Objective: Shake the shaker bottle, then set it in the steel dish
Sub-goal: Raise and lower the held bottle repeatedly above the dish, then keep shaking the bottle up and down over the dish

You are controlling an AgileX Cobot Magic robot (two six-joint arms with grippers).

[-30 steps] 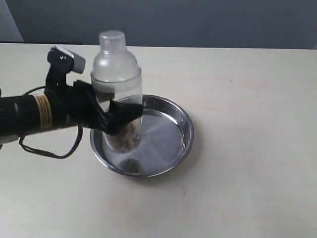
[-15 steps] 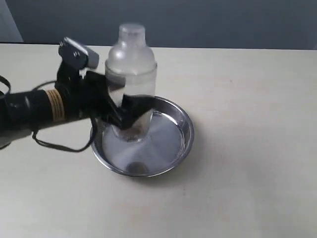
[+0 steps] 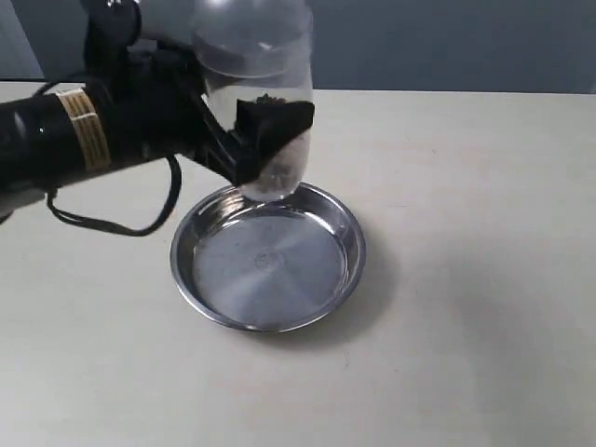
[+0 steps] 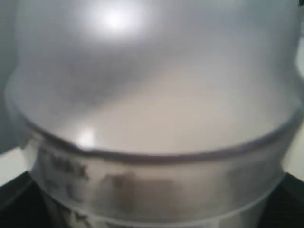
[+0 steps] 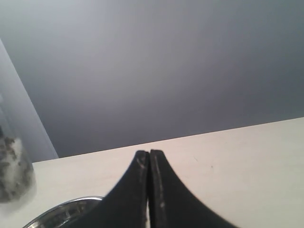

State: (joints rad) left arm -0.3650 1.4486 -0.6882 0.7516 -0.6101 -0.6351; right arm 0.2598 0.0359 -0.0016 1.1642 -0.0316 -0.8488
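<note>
The clear shaker bottle point(image 3: 265, 102) hangs in the air above the far rim of the steel dish point(image 3: 268, 264), its domed top cut off by the frame's upper edge. Brown pellets lie at its bottom. My left gripper point(image 3: 256, 140) is shut on its body from the left. In the left wrist view the shaker bottle point(image 4: 152, 95) fills the picture, blurred, and the fingers barely show at the lower corners. My right gripper point(image 5: 149, 156) is shut with nothing in it; its view catches the shaker bottle point(image 5: 12, 175) and the steel dish rim point(image 5: 61, 211). It is outside the exterior view.
The dish rests on a pale beige table point(image 3: 466, 279) with a dark grey wall behind it. A black cable point(image 3: 140, 223) loops down from the left arm near the dish's left side.
The left gripper has lifted the shaker bottle up and slightly right, from in the air over the dish to above its far rim. The dish now shows bare.
</note>
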